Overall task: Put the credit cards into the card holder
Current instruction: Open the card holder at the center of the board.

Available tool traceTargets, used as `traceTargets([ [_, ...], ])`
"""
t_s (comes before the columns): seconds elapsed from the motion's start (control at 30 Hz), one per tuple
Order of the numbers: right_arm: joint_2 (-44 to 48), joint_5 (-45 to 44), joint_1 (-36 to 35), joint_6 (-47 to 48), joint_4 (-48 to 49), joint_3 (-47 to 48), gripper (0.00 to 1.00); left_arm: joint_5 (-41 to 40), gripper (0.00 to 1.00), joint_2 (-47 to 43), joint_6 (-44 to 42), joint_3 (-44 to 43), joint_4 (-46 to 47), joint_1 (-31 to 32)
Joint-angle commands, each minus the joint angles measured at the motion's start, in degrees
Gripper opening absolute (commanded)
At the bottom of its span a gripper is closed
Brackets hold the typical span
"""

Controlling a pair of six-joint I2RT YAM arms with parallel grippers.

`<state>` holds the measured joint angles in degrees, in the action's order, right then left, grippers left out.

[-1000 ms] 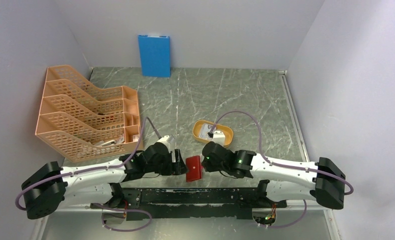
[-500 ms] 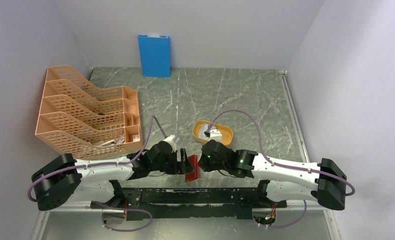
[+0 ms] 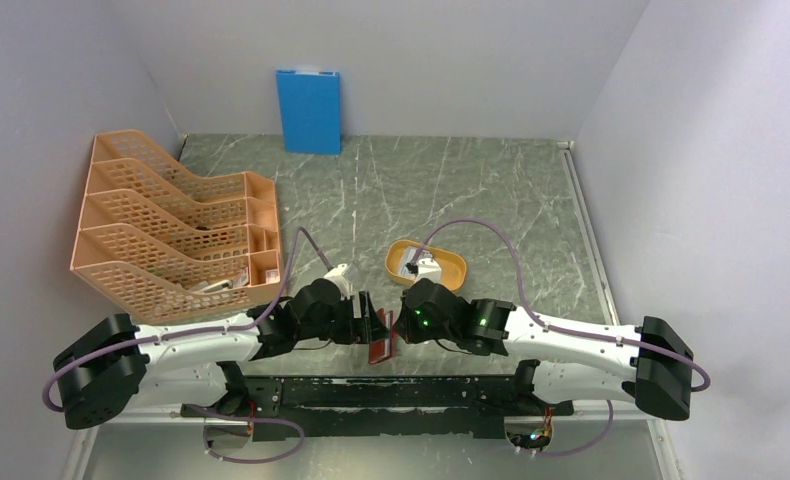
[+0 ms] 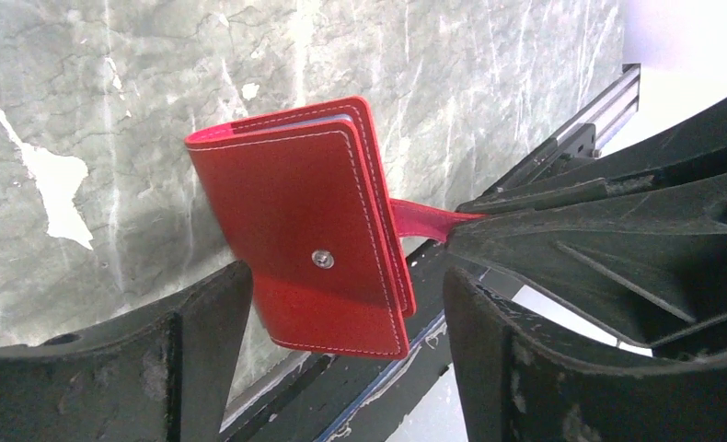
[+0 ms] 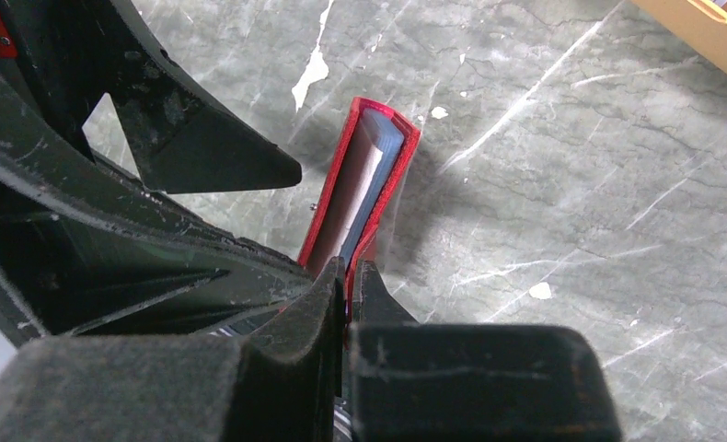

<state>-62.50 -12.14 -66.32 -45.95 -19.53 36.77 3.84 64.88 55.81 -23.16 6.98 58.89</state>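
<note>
The dark-red card holder [image 3: 381, 336] stands on edge near the table's front edge, between my two grippers. My right gripper [image 5: 346, 273] is shut on its snap tab [image 4: 424, 219] and holds it up. The holder [image 5: 364, 180] gapes slightly, showing pale blue and white inner layers. My left gripper [image 4: 341, 285] is open, with a finger on each side of the holder's [image 4: 295, 212] lower end, not touching it. Small white cards [image 3: 417, 266] lie in the yellow-orange tray [image 3: 453, 262] behind the right gripper [image 3: 399, 325].
An orange mesh file rack [image 3: 171, 230] stands at the left. A large blue board [image 3: 309, 110] leans on the back wall. The black base rail [image 3: 391, 390] runs along the front edge, right under the holder. Grey walls close in on both sides.
The card holder is still held up between my grippers. My left gripper has moved right and now straddles it. The right gripper has shifted slightly left.
</note>
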Motion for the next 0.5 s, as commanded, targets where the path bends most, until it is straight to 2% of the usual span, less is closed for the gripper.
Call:
traceTargets([
  [0.0, 0.49, 0.28, 0.15, 0.48, 1.69, 1.57, 0.00, -2.44, 0.77, 0.50, -1.19, -1.40, -2.30, -0.34],
  [0.17, 1.44, 0.90, 0.15, 0.38, 2.10, 1.37, 0.00, -3.73, 0.74, 2.02, -2.22, -1.72, -4.63, -0.36],
  [0.47, 2.00, 2.25, 0.17, 0.08, 3.41, 1.44, 0.00, -3.70, 0.77, 2.33, -3.03, -2.08, -5.26, -0.25],
])
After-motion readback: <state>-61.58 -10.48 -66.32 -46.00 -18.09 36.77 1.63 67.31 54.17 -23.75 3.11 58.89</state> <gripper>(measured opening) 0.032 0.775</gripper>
